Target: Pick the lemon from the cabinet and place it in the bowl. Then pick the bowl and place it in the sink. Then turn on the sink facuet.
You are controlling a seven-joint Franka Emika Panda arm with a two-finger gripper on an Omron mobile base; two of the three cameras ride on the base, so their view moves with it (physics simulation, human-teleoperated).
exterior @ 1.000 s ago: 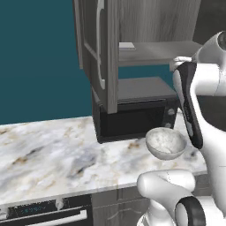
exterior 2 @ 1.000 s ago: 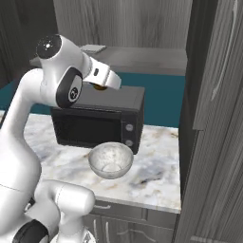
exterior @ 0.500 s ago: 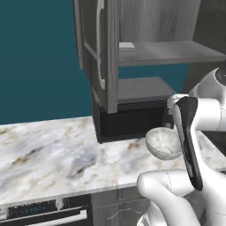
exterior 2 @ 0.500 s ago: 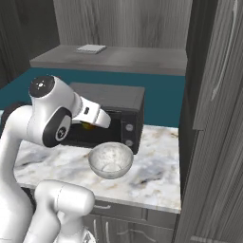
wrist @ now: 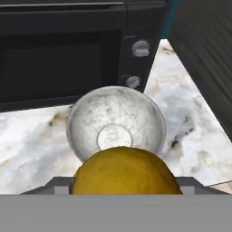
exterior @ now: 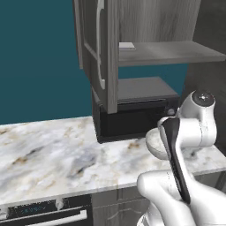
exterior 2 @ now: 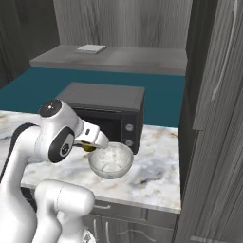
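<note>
We have the pincer (exterior 2: 91, 145) clamped on the lemon (wrist: 127, 171), hanging just above the near rim of the bowl (wrist: 115, 124), which sits on the counter (exterior: 53, 154) in front of the microwave (exterior 2: 107, 111), so that, we judge, letting go would drop the lemon inside.

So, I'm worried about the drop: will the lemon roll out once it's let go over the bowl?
Probably not. The lemon is rounded, so it would roll, but the bowl below looks deep and far wider. Its smooth curved inside should steer it to the bottom.
</note>
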